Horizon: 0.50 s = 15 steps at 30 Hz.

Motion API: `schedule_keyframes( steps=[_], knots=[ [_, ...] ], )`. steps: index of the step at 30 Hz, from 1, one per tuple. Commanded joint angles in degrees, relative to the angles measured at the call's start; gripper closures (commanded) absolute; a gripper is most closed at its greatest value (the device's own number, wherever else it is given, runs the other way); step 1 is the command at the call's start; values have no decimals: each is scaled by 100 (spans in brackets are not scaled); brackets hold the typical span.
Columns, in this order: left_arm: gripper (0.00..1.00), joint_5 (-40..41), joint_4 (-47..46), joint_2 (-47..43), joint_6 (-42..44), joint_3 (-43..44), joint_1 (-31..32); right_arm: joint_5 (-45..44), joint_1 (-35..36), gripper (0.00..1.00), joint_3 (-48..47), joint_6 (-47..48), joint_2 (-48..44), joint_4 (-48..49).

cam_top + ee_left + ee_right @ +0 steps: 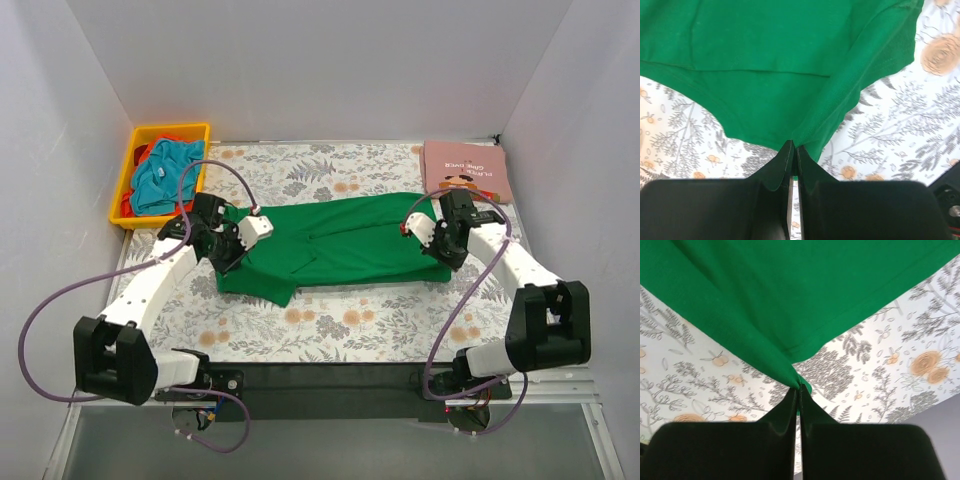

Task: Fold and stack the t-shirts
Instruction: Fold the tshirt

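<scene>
The large green t-shirt (340,240) lies spread across the middle of the floral table cover. My left gripper (232,258) is shut on its left edge; in the left wrist view my left gripper (794,148) pinches the cloth (770,75). My right gripper (437,250) is shut on the shirt's right edge; in the right wrist view my right gripper (800,386) pinches the cloth (790,295) and lifts it off the cover. A folded pink t-shirt (466,170) with a printed face lies at the back right. Teal (160,180) and red shirts sit in the bin.
A yellow plastic bin (135,140) stands at the back left corner. The floral table cover (330,320) spans the table. White walls close in the back and both sides. A black strip runs along the near edge by the arm bases.
</scene>
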State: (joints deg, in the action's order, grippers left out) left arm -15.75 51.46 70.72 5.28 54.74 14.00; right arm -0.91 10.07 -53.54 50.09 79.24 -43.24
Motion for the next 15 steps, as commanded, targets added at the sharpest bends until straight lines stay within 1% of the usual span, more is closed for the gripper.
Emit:
schedule_keyframes(
  steps=[1, 4, 5, 9, 15],
  knots=[
    [100, -236, -364, 328, 140, 431, -239, 47, -101, 99, -517, 230, 362, -9],
    [100, -201, -645, 644, 140, 546, -327, 47, -171, 99, -789, 265, 714, -17],
    [100, -201, -681, 784, 123, 581, -354, 203, -189, 99, -859, 274, 794, -17],
    [100, -201, -962, 1066, 105, 678, -398, 292, -294, 99, -1141, 291, 1172, -9],
    [100, -192, -1024, 1471, 96, 1012, -398, 337, -382, 99, -1449, 291, 1541, -17]
  ],
)
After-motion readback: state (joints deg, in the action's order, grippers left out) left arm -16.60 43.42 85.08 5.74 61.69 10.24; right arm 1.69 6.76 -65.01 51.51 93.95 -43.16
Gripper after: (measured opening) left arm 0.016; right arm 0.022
